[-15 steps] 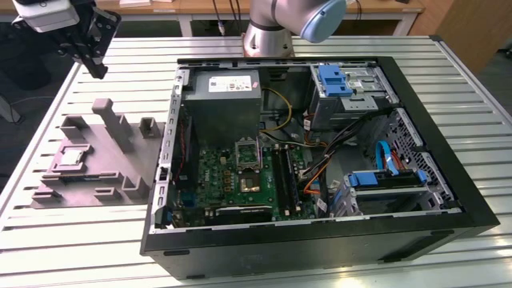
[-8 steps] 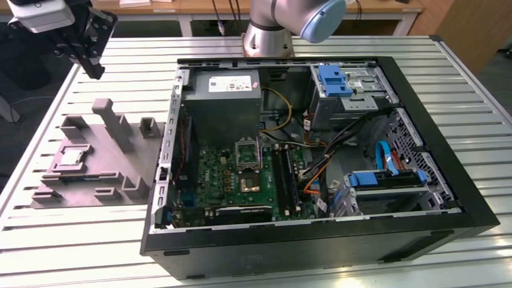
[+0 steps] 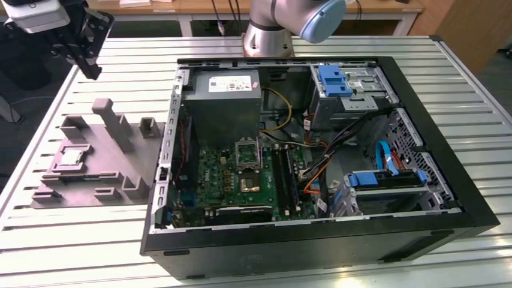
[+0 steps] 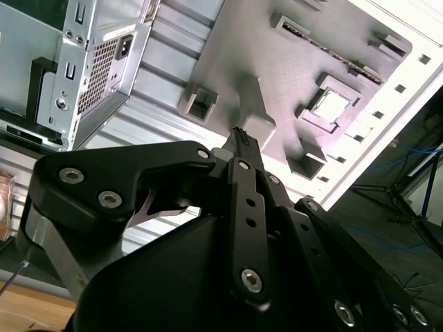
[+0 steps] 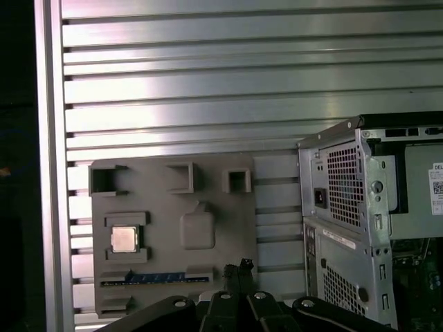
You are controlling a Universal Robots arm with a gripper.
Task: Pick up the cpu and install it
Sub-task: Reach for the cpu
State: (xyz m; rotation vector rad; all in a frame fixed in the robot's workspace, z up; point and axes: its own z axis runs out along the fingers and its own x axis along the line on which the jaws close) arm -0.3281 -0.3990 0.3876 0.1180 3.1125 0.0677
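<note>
Slatted table [image 3: 80,240], cpu [image 3: 71,157] in tray [image 3: 102,180]

The exterior view overlooks the whole table [image 3: 336,45] from above; both wrist views share the grey tray [image 4: 291,76] [image 5: 228,228].

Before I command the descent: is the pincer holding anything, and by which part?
Nothing is held. The cpu lies in its pocket of the grey tray, and the pincer hangs above the tray, apart from it.
</note>
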